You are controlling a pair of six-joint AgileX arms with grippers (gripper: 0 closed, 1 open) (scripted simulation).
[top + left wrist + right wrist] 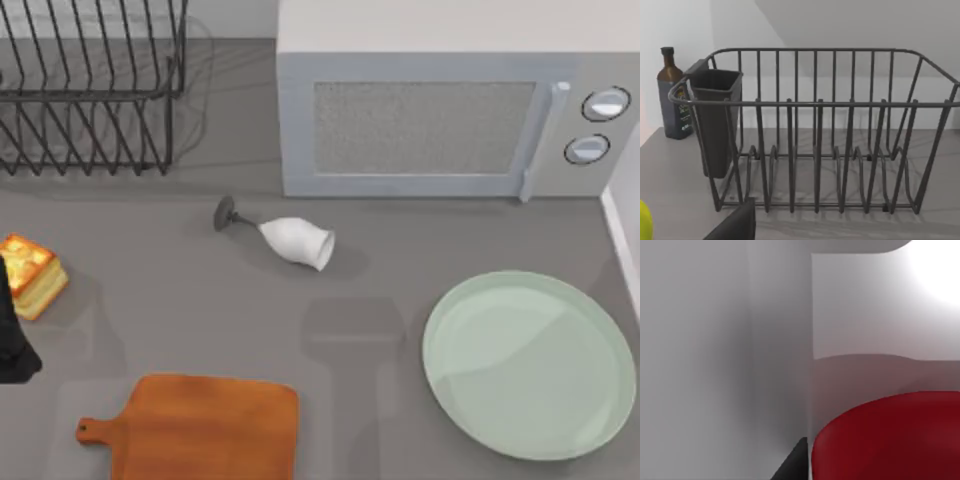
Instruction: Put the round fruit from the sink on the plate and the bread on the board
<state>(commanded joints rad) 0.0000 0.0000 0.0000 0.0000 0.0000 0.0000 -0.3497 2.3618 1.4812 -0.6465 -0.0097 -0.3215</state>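
Round fruit (890,440) close beside right claw's fingertip (792,465).

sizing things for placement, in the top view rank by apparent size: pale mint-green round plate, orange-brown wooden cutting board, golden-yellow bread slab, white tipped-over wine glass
1. pale mint-green round plate
2. orange-brown wooden cutting board, partly cut off by the frame's edge
3. white tipped-over wine glass
4. golden-yellow bread slab, partly cut off; close to the glass, unsure

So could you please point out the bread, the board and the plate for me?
bread (30,272): top view, on its toasted top face.
board (210,425): top view, on the middle of its flat wooden face.
plate (530,365): top view, on the bare middle of the dish.
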